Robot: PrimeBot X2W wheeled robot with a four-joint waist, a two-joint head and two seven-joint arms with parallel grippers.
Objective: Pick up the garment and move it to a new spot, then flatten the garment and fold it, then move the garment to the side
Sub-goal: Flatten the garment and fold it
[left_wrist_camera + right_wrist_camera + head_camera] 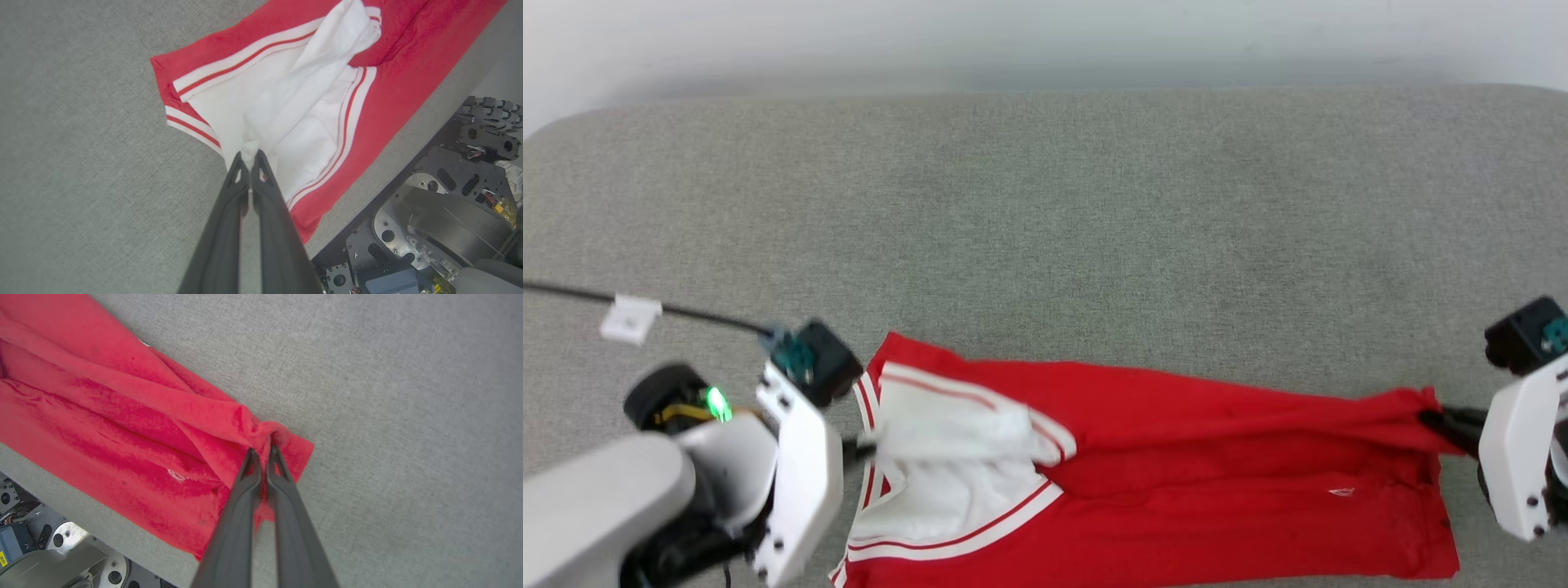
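Both hands [250, 153] [263, 447] seemingly tight on garment [1217, 457].

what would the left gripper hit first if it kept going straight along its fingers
The garment itself: the left gripper is shut on its white fabric, and more of that fabric lies straight ahead. Depth is hard to judge, so it might skim over it.

I saw a grey, cloth-covered bench [1045, 204] with rounded far corners. Behind its far edge there was a plain pale wall [1045, 33].
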